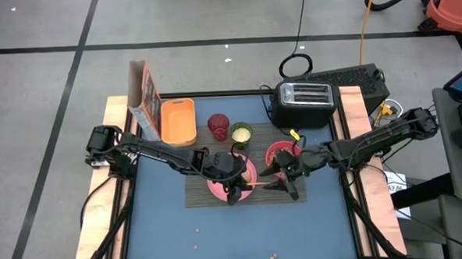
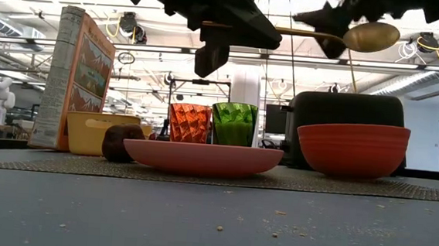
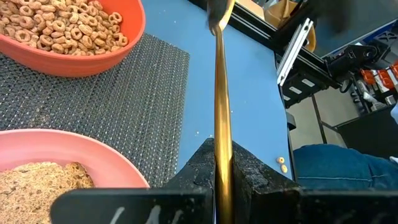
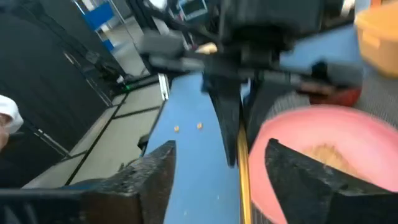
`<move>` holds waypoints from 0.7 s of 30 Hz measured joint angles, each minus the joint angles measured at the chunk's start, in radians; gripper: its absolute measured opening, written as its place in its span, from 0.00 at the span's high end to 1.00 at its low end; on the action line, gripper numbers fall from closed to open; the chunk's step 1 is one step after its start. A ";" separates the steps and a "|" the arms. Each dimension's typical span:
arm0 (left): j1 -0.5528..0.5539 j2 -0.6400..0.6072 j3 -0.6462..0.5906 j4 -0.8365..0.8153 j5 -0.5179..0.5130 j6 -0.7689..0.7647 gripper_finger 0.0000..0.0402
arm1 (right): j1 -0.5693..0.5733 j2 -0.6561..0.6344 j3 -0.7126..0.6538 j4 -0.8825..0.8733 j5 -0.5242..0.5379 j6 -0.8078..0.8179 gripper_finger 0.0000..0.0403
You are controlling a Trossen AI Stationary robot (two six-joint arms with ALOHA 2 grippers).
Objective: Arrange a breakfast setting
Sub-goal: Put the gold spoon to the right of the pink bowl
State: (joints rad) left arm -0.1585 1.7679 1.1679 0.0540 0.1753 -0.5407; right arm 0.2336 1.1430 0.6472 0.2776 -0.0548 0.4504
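A pink plate [image 1: 249, 171] holding a toast slice [image 3: 37, 186] and a red bowl [image 1: 277, 152] of cereal rings sit on the dark woven placemat [image 1: 199, 195]. Behind them stand the red tumbler [image 1: 218, 126] and the green cup [image 1: 241, 132]. The dark-red fruit [image 2: 121, 143] lies left of the plate. Above the plate, my left gripper [image 1: 235, 190] is shut on a gold spoon [image 2: 373, 37]. My right gripper [image 4: 217, 155] is open, its fingers on either side of the spoon's handle [image 4: 244, 180] without touching it. My left gripper pinches the spoon's handle [image 3: 222, 155] between its two fingers, near the handle's free end. The fingers come from the table's left, slanting down, and the handle runs on between them toward the right arm. The spoon hangs about level, clear of the plate and the bowl.
At the back stand a black toaster [image 1: 304, 101], a cereal box [image 1: 143, 94] and an orange container [image 1: 178, 120]. A few cereal rings [image 3: 283, 163] lie loose on the blue table top, near its front edge.
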 joint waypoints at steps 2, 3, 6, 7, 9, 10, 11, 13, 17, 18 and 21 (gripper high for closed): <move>-0.001 0.000 0.000 0.000 0.000 0.000 0.96 | -0.005 -0.035 0.000 0.007 -0.001 -0.027 0.39; -0.001 0.000 0.000 0.001 0.000 0.000 0.96 | -0.010 -0.058 0.000 0.007 -0.003 -0.043 0.37; -0.003 0.000 0.000 0.001 0.000 0.000 0.96 | -0.027 -0.151 0.000 0.004 -0.002 -0.092 0.33; -0.005 0.000 0.000 0.001 0.000 0.001 0.96 | -0.032 -0.188 0.000 0.003 -0.001 -0.105 0.32; -0.009 0.000 0.000 0.008 0.000 0.005 0.96 | -0.042 -0.261 0.000 0.003 0.000 -0.123 0.31; -0.012 0.000 0.000 0.018 0.000 0.007 0.96 | -0.046 -0.297 0.000 0.003 0.001 -0.128 0.31; -0.014 0.000 0.000 0.032 0.000 0.009 0.96 | -0.049 -0.332 0.000 0.003 0.001 -0.132 0.31; -0.021 0.000 0.000 0.076 -0.001 0.011 0.96 | -0.053 -0.398 0.000 -0.007 0.001 -0.144 0.31; -0.027 0.000 0.000 0.188 -0.001 0.013 0.96 | -0.054 -0.510 0.000 -0.072 0.002 -0.199 0.31; -0.028 0.000 0.000 0.217 -0.001 0.013 0.96 | -0.054 -0.532 0.000 -0.094 0.002 -0.215 0.31; -0.027 0.000 0.000 0.315 -0.002 0.014 0.96 | -0.054 -0.587 0.001 -0.155 0.002 -0.263 0.31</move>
State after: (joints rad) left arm -0.1857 1.7679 1.1679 0.3689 0.1733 -0.5265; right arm 0.1799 0.5560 0.6479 0.1229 -0.0532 0.1873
